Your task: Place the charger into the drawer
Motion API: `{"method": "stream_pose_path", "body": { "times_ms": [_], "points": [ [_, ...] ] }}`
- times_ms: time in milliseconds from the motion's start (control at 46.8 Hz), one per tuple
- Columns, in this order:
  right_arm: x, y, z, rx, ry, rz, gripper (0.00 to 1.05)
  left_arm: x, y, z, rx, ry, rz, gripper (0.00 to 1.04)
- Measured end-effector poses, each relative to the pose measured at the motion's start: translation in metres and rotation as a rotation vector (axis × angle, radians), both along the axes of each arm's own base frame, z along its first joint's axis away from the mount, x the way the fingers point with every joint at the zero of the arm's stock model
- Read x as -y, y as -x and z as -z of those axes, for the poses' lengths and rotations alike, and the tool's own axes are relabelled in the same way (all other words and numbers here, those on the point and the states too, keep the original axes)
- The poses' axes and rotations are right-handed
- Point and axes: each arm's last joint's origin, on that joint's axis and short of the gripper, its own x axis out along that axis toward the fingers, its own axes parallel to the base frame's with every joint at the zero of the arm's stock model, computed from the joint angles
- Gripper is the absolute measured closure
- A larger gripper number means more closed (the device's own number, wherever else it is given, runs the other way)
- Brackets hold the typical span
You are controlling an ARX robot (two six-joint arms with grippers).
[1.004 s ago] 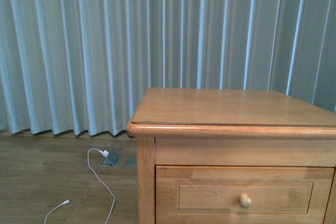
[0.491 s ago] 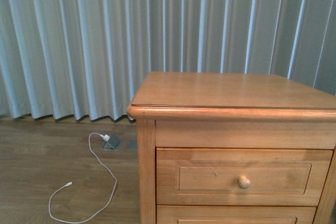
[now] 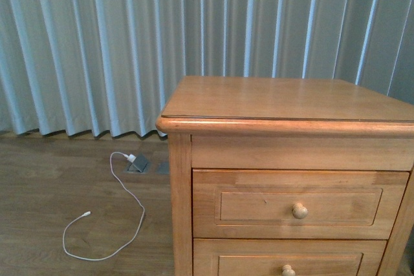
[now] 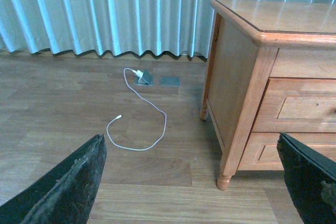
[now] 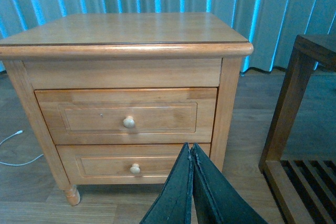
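The charger is white, with a cable, at the floor socket left of the nightstand. The drawer [image 3: 301,203] is the upper one of the wooden nightstand [image 3: 284,98]; it is shut and has a round pale knob. It also shows in the right wrist view [image 5: 126,116] and partly in the left wrist view [image 4: 307,106]. My left gripper [image 4: 191,182] is open and empty above the floor, beside the nightstand's left side. My right gripper [image 5: 190,148] is shut and empty, in front of the nightstand, below the drawers. Neither gripper shows in the front view.
The charger's long thin white cable [image 3: 123,224] with a white plug lies looped on the wood floor left of the nightstand, by a floor socket [image 3: 138,163]. The shorter bottom drawer [image 3: 288,264] is shut. A dark slatted wooden frame [image 5: 286,124] stands right of the nightstand. Curtains hang behind.
The front view has shifted: the nightstand sits higher in the frame, and the bottom drawer and more of the floor cable now show. Nothing in the scene itself has moved.
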Motion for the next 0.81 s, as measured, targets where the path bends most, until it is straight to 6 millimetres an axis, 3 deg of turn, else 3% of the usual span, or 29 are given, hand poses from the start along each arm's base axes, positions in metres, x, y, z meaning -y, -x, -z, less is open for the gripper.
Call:
{"method": "stream_pose_path", "body": {
  "times_ms": [448,811],
  "points": [
    [0.0,0.0001,0.0004,-0.004,0.001,0.0,1.02,0.0,0.0,0.0,0.0,0.0,0.0,0.06],
    [0.0,0.0001,0.0004,-0.004,0.0,0.0,0.42,0.0,0.0,0.0,0.0,0.0,0.0,0.06]
  ]
}}
